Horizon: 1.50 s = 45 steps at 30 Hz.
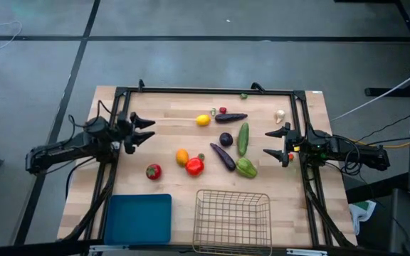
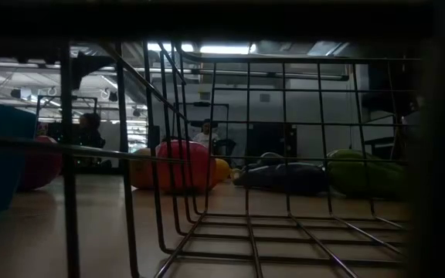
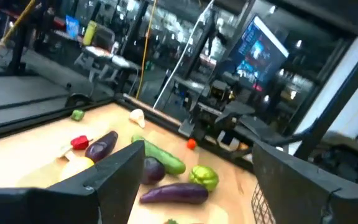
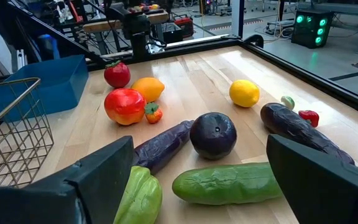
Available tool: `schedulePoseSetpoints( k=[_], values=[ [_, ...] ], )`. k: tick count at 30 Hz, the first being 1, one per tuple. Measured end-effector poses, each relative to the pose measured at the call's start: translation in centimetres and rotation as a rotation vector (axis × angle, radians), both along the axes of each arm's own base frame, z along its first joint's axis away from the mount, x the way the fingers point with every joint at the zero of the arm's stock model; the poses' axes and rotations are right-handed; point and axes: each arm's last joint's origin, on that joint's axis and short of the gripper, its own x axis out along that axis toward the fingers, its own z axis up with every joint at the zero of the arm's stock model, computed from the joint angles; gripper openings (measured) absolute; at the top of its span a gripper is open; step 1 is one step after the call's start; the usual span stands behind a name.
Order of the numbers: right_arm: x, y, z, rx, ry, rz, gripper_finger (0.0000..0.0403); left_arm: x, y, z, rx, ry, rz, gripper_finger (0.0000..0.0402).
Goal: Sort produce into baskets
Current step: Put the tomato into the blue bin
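Produce [image 1: 223, 139] lies scattered on the pale wooden table [image 1: 169, 135], grey floor around.

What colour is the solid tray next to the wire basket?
Blue. The tray shows best in the high view, beside the wire basket.

Open right claw [image 4: 194, 186] near cucumber [image 4: 225, 182] and green pepper [image 4: 137, 200].

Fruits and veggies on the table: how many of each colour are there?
Red: 5
Purple: 3
Green: 4
Yellow: 1
Orange: 1
White: 1
Total: 15
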Motion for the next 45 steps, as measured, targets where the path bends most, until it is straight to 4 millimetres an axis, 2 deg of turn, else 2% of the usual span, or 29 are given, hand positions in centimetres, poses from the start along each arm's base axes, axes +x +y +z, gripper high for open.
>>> schedulePoseSetpoints(
  k=[5, 9, 13, 17, 23, 27, 32, 45],
  values=[
    [0.0, 0.0, 0.0, 0.0, 0.0, 0.0, 0.0365, 0.7, -0.1, 3.8, 0.0, 0.139, -0.032, 0.0292],
    [0.0, 0.0, 0.0, 0.0, 0.0, 0.0, 0.0365, 1.7, -0.3, 6.2, -0.069, 0.33, -0.075, 0.0292],
    [0.0, 0.0, 0.0, 0.0, 0.0, 0.0, 0.0365, 3.1, -0.8, 7.6, -0.238, 0.581, -0.11, 0.0292],
    [0.0, 0.0, 0.0, 0.0, 0.0, 0.0, 0.0365, 4.6, -1.9, 8.0, -0.438, 0.809, -0.142, 0.0293],
    [0.0, 0.0, 0.0, 0.0, 0.0, 0.0, 0.0365, 6.4, -4.0, 7.1, -0.752, 1.026, -0.114, 0.0293],
    [0.0, 0.0, 0.0, 0.0, 0.0, 0.0, 0.0365, 7.1, -5.0, 6.6, -0.894, 1.067, -0.068, 0.0293],
    [0.0, 0.0, 0.0, 0.0, 0.0, 0.0, 0.0365, 8.0, -5.5, 6.0, -1.085, 1.076, 0.076, 0.0293],
    [0.0, 0.0, 0.0, 0.0, 0.0, 0.0, 0.0365, 10.4, -7.1, 2.8, -1.024, 1.265, 0.192, 0.0293]
  ],
)
